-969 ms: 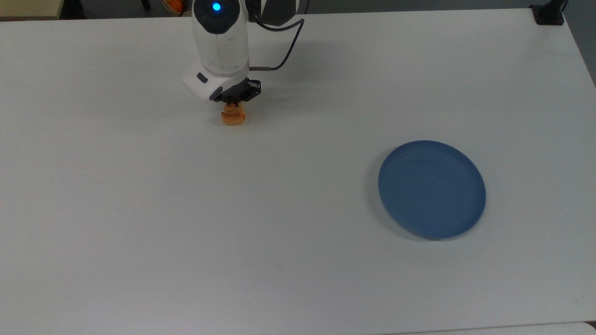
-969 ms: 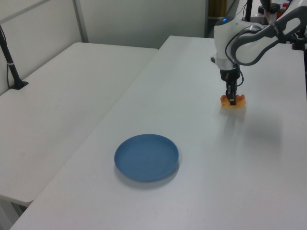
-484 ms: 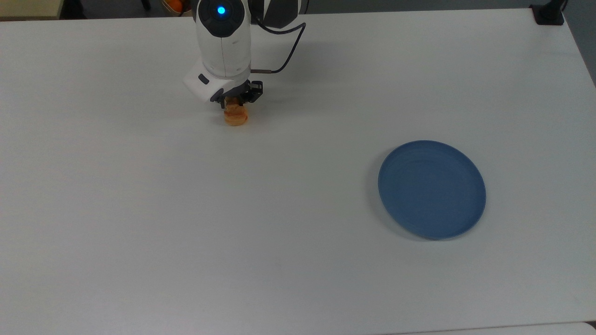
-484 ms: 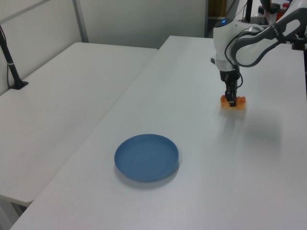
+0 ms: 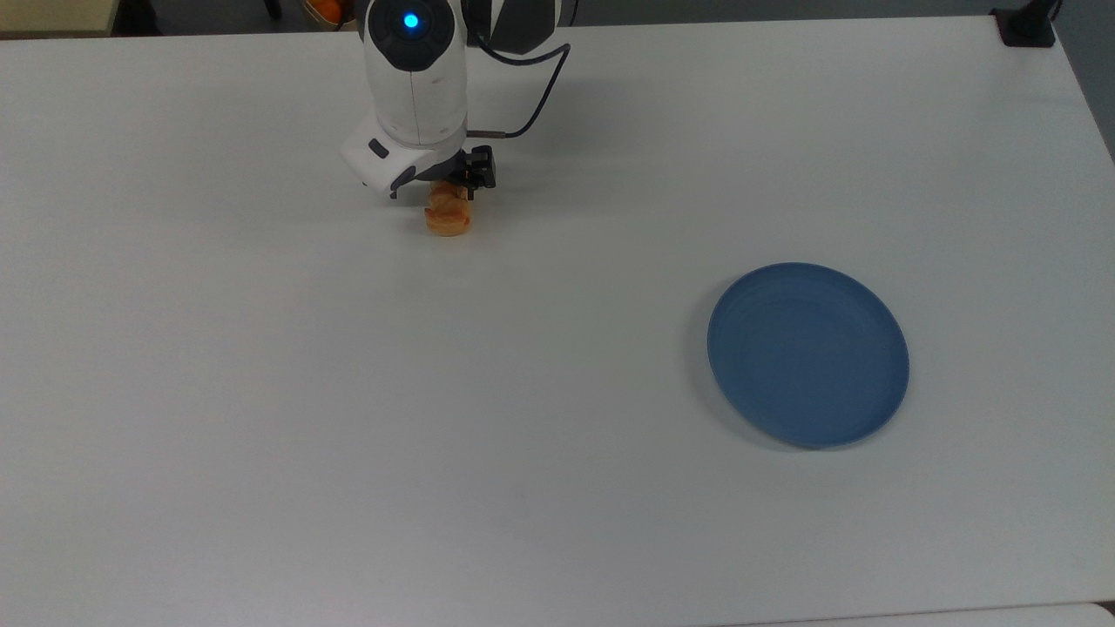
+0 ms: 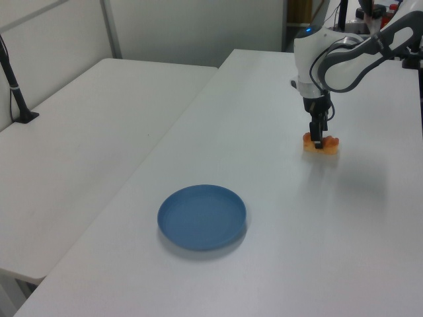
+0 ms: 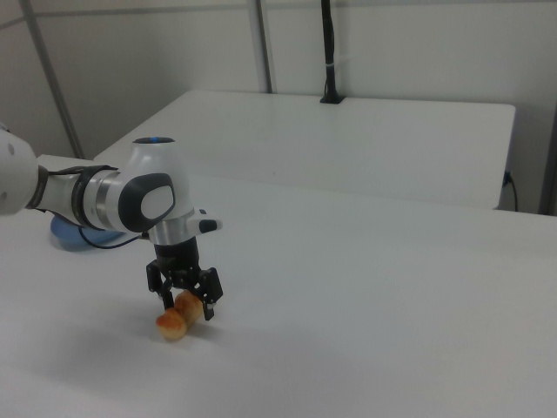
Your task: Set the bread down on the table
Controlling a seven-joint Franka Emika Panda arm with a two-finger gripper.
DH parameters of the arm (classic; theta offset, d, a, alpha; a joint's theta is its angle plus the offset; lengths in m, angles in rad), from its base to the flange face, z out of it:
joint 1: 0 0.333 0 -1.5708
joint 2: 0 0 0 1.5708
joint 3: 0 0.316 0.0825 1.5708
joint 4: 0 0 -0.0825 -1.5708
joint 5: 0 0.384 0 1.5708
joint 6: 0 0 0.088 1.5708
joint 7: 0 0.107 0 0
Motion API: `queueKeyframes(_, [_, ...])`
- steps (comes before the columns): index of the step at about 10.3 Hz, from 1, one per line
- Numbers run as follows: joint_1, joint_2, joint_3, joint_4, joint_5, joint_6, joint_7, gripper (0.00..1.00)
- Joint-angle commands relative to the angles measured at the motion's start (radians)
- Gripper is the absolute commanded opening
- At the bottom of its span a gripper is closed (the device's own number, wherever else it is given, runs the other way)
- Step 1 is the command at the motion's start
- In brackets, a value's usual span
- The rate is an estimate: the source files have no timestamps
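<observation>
Gripper (image 7: 184,302) fingers have just spread, straddling the bread (image 7: 175,319), now resting on the table (image 5: 557,488), well apart from plate (image 5: 808,354); placement looks done.

A big white table (image 6: 277,218) fills most of the left view. A round blue plate (image 6: 201,216) sits on it. Far from the plate, toward the back of the table, lies a small orange bread (image 6: 320,143). The bread rests flat on the table. The robot's arm (image 6: 334,59) is white and grey and bends down over the bread. Its black gripper (image 6: 318,140) points straight down, right at the top of the bread. Beside the plate's table stands another white table (image 6: 86,132).
</observation>
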Motion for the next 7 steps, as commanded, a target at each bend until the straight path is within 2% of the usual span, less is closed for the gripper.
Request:
queueKeyframes(1, [-0.007, -0.026, -0.001, -0.006, -0.012, -0.030, -0.015, 1.00])
queueKeyframes(4, [-0.035, -0.130, -0.001, -0.004, 0.001, -0.035, -0.018, 1.00])
queueKeyframes(7, [-0.066, -0.228, -0.003, 0.130, 0.007, -0.273, -0.016, 1.00])
